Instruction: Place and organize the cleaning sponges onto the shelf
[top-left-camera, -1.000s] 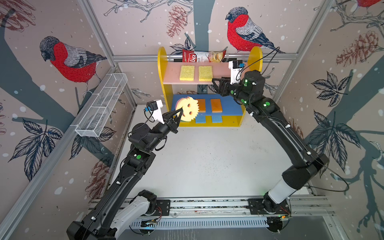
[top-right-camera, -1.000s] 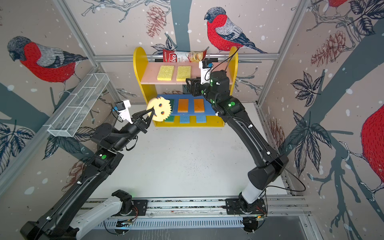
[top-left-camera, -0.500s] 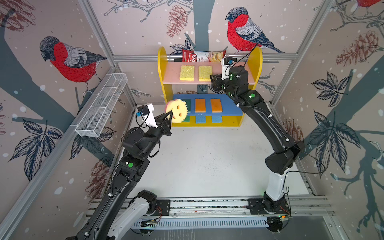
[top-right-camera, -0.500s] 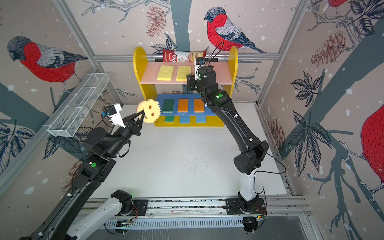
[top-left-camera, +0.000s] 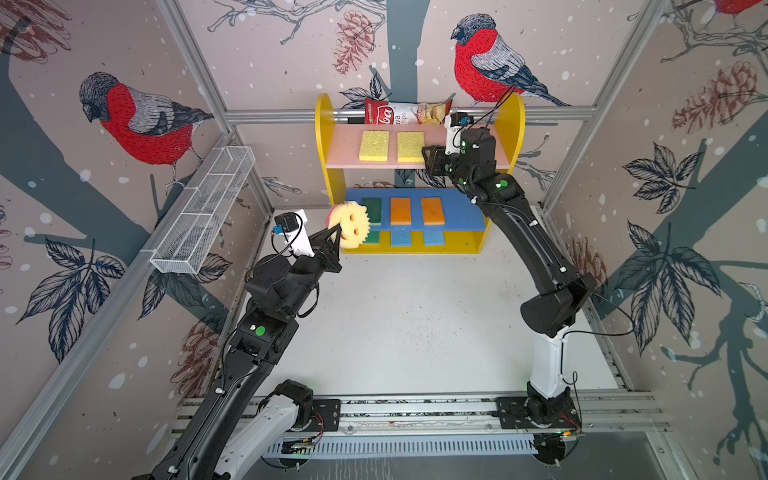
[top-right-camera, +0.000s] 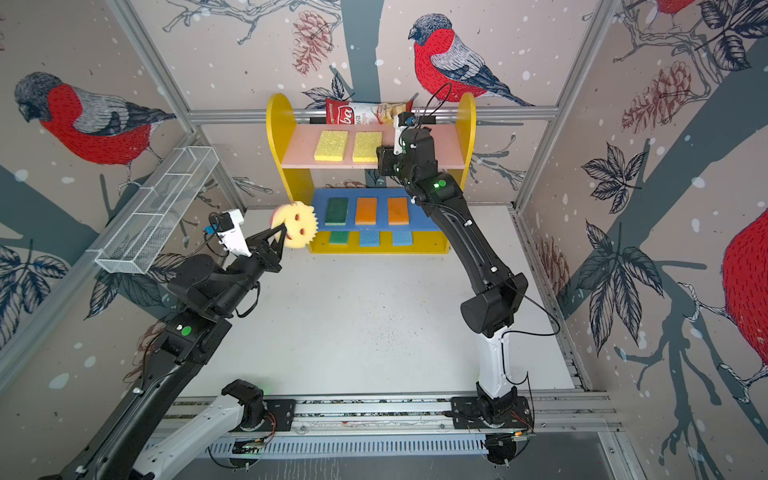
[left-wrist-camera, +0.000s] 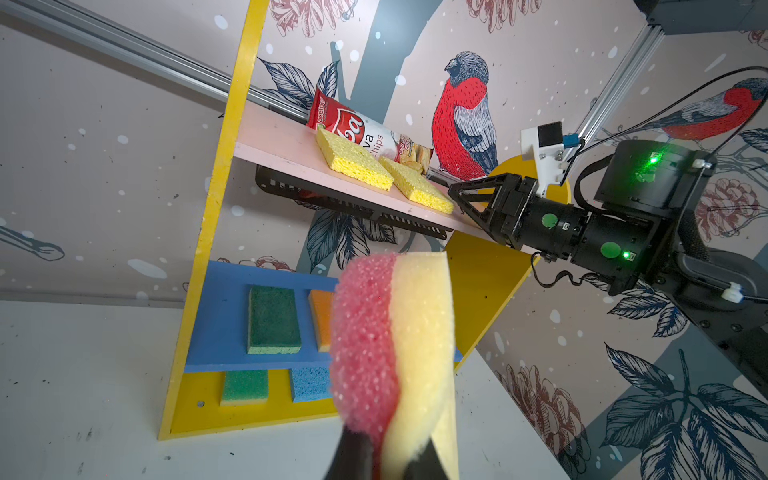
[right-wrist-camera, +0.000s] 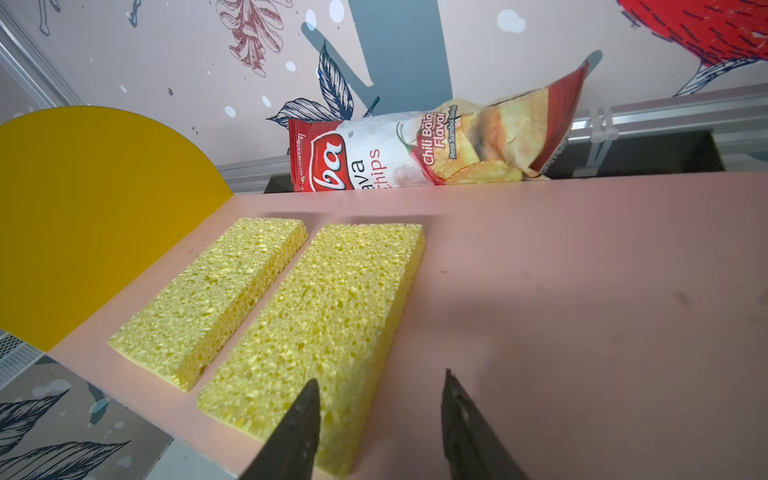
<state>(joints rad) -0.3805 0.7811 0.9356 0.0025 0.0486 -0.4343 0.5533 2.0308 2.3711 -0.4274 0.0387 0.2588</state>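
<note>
Left gripper is closed on the edge of the round sponge, held aloft in front of the shelf; light, soft foam is judged to squash, so a pinch across its thickness is advised, while the right gripper is seen part-open, empty.

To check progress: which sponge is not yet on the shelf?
The round smiley-face sponge, held in the air by the left tool; the eight rectangular sponges lie on the shelf.
</note>
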